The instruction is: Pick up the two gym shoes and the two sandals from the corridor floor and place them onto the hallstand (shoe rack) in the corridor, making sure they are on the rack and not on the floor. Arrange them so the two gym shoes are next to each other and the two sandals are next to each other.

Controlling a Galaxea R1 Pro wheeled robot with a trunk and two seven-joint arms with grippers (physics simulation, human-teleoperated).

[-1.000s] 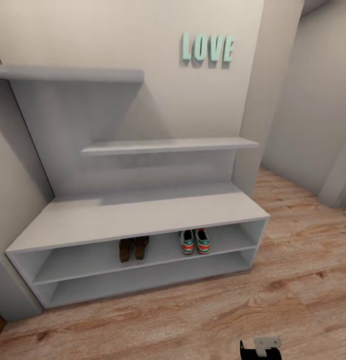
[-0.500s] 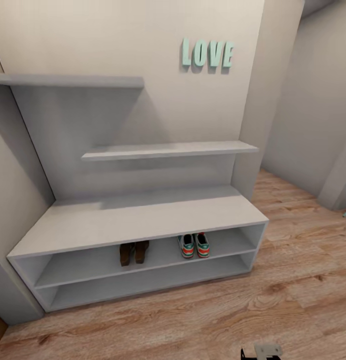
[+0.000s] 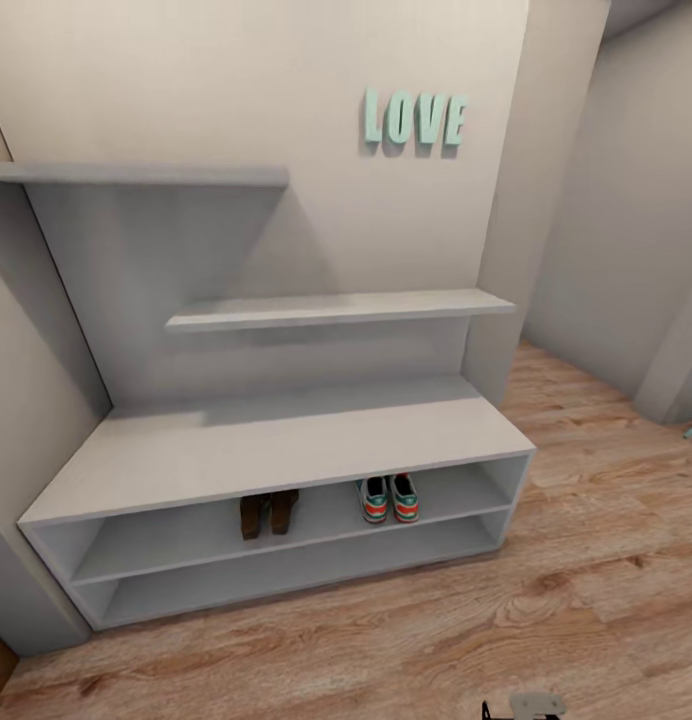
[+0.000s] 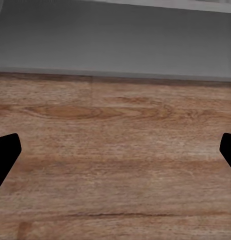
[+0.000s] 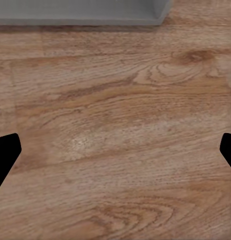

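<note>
Now both pairs are sitting on the hallstand's (image 3: 286, 440) upper open shelf, well ahead of the grippers: sandals (image 3: 267, 513) together, gym shoes (image 3: 388, 498) together. Left gripper (image 4: 115, 152) and right gripper (image 5: 115, 152) are hanging spread wide (nothing between them) over corridor floor (image 3: 546, 620).

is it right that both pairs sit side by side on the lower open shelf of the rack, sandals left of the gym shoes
Not quite: the head view shows the sandals and gym shoes on the upper open shelf of the rack, not the lower. The sandals are indeed left of the gym shoes.
</note>
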